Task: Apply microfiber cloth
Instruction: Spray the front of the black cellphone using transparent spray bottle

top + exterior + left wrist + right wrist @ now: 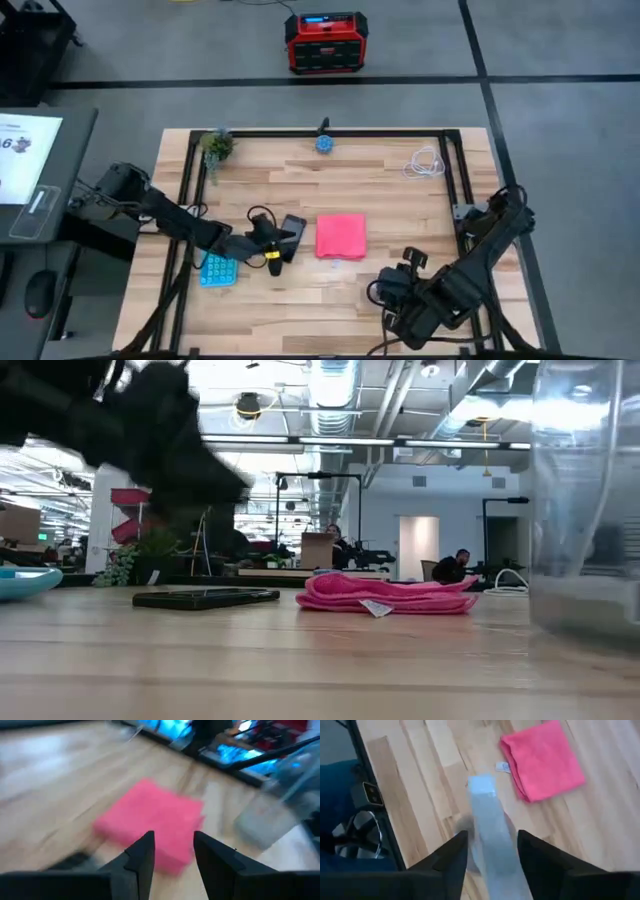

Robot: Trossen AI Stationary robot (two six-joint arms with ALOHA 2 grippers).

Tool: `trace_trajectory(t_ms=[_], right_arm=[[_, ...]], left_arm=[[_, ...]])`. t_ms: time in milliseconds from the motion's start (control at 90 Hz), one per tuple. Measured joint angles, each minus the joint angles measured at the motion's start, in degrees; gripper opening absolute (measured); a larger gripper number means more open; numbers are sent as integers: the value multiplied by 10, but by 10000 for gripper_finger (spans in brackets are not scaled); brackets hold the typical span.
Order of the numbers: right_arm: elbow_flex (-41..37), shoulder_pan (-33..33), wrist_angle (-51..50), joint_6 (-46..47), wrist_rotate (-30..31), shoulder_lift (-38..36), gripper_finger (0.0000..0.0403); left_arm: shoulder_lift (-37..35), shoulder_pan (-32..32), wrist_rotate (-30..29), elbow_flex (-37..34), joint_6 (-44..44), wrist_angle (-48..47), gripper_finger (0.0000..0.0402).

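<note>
- Reaching low across the table, the left gripper point(284, 243) hangs over the black phone point(292, 226), at nine o'clock from the microfiber cloth point(341, 236); its fingers point(141, 857) stand parted, holding nothing.
- Folded back at five o'clock from the cloth, the right gripper point(492, 847) has its jaws spread around a clear bottle point(491, 830).
- Pink-red and folded flat, the cloth lies mid-table, its white tag point(503, 767) showing.

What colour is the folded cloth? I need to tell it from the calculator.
Pink-red; the microfiber cloth shows best in the high view.
</note>
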Motion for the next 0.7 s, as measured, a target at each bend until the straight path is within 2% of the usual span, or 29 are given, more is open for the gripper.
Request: trace_trajectory(t_ms=[133, 256, 378, 522, 633, 700], right_arm=[[0, 6, -1, -17, 18, -13, 182], [0, 23, -19, -14, 42, -37, 182], [0, 55, -45, 16, 91, -65, 175], [-1, 104, -55, 68, 141, -80, 168], [-3, 137, -56, 102, 158, -77, 165], [-3, 151, -56, 115, 168, -70, 164]], left_arm=[[10, -3, 2, 101, 45, -107, 118], [57, 32, 21, 195, 52, -245, 118], [132, 97, 91, 265, 62, -313, 118], [227, 165, 182, 315, 45, -371, 102], [281, 173, 258, 341, 51, -383, 78], [302, 161, 269, 357, 50, -391, 62]])
